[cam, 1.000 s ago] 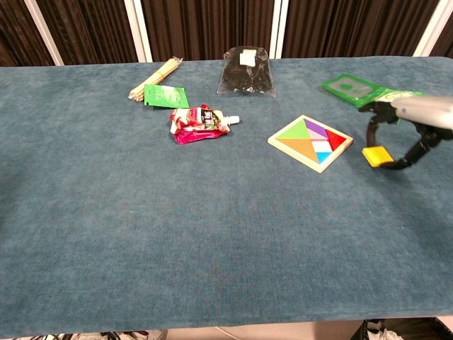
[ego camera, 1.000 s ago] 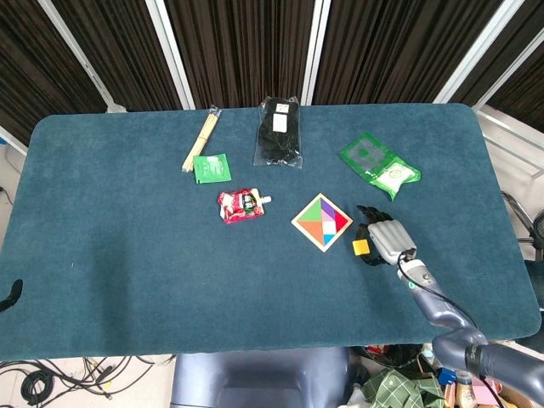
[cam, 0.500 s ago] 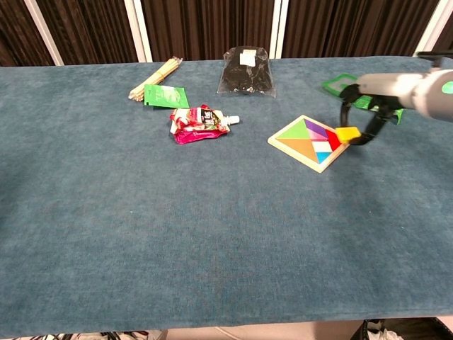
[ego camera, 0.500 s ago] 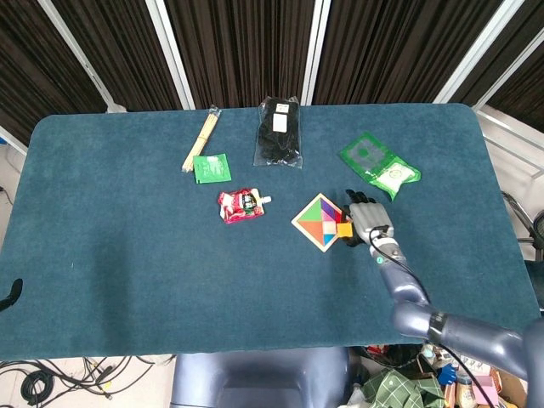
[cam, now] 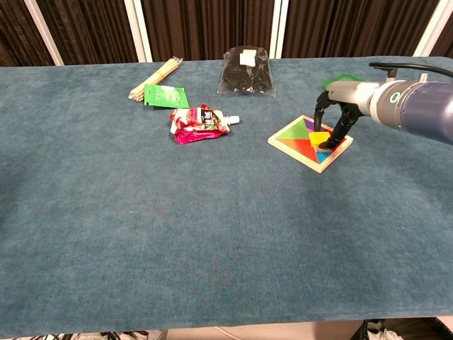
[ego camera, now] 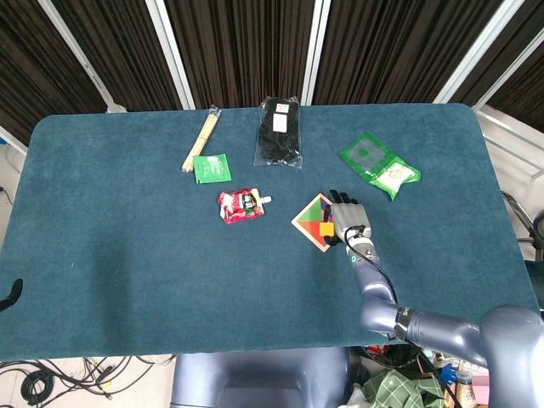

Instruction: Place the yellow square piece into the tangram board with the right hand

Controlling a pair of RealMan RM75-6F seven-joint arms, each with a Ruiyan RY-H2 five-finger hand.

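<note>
The tangram board (ego camera: 311, 213) (cam: 296, 139) lies right of the table's middle, a wooden square turned like a diamond with coloured pieces in it. My right hand (ego camera: 345, 221) (cam: 333, 117) hangs over the board's right half and pinches the yellow square piece (ego camera: 326, 228) (cam: 319, 137) between its fingertips. The piece sits low over the board's centre; whether it touches the board I cannot tell. Of my left hand only a fingertip shows, at the left edge of the head view.
A red snack pouch (ego camera: 240, 205) (cam: 199, 122) lies left of the board. A black bag (ego camera: 279, 130) (cam: 247, 71), a green packet (ego camera: 379, 166), chopsticks (ego camera: 201, 137) and a small green sachet (ego camera: 212, 167) sit along the far side.
My right hand carried the yellow square from the cloth at the board's right, leftward, until it came over the board's centre.
</note>
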